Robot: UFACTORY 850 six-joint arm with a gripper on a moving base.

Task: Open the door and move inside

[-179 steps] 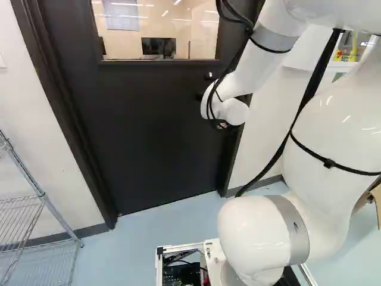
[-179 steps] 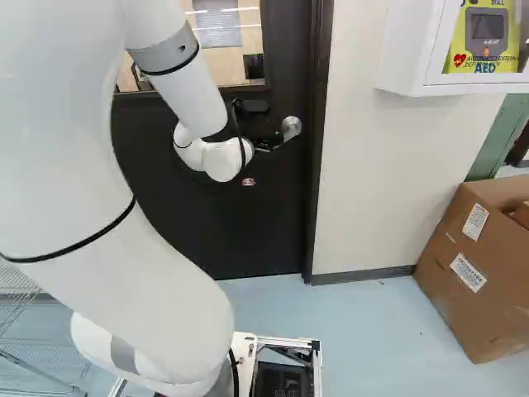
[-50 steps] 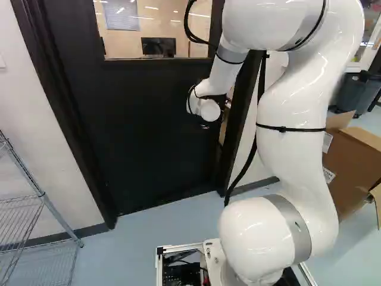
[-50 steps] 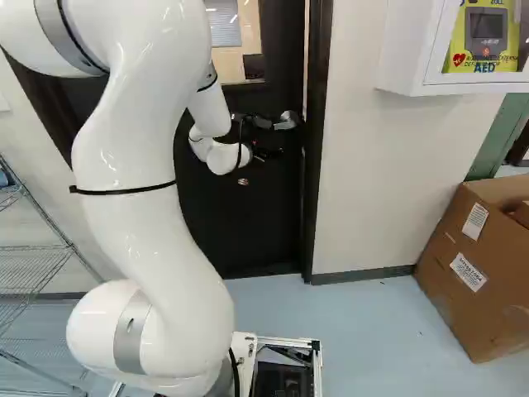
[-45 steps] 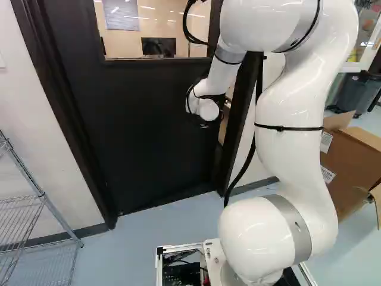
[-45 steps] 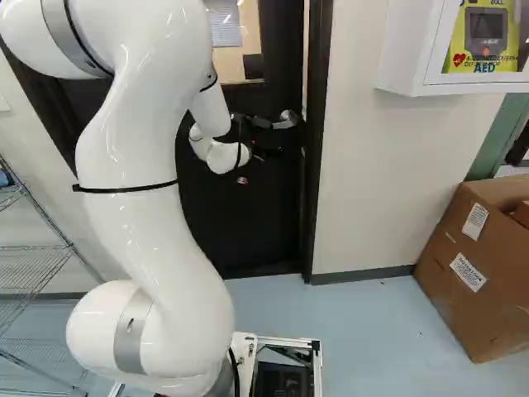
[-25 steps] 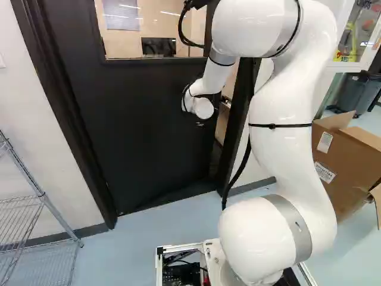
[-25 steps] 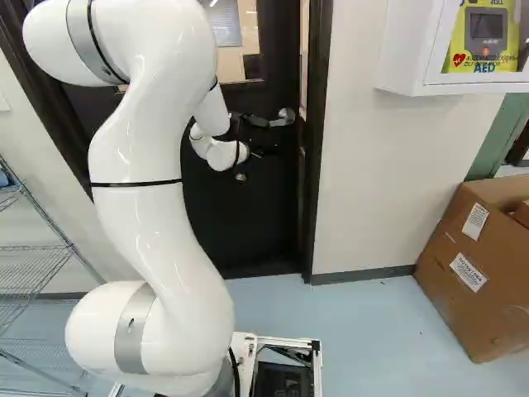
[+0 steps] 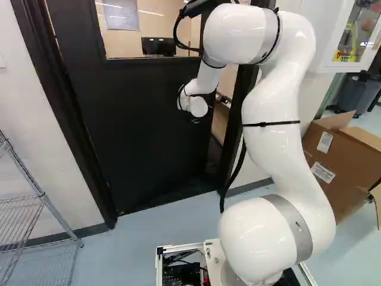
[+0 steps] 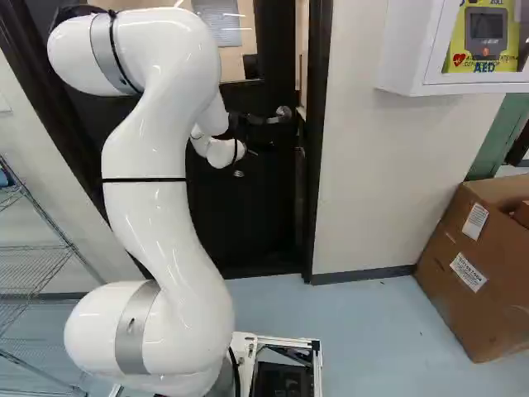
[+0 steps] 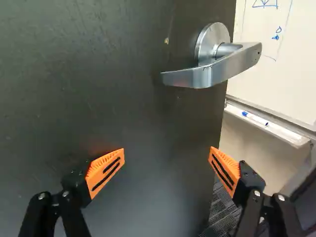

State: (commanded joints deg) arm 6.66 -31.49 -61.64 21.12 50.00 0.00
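Note:
The dark door (image 9: 143, 119) stands ajar, swung away from me, with a gap along its handle side. My gripper (image 10: 258, 149) is small and dark against the door in the right base view, just below the silver lever handle (image 10: 281, 114). Seen from the wrist, the gripper (image 11: 167, 156) is open, its orange-padded fingers wide apart and nothing held between them. The lever handle (image 11: 212, 69) is ahead of the fingers, apart from both. One finger is over the door face, the other by the door's free edge; whether either touches the door I cannot tell.
Dark door frame (image 10: 317, 165) borders the gap. Through it show a whiteboard (image 11: 291, 64) and its ledge (image 11: 276, 129) with a marker. A wire shelf (image 9: 36, 208) stands left; a cardboard box (image 10: 471, 273) and a white wall cabinet (image 10: 405, 50) are at the right.
The door, closed in the oldest frames, has swung inward and its gap has widened. My arm has reached forward with it, its wrist shifting left in the left base view. The base has not moved.

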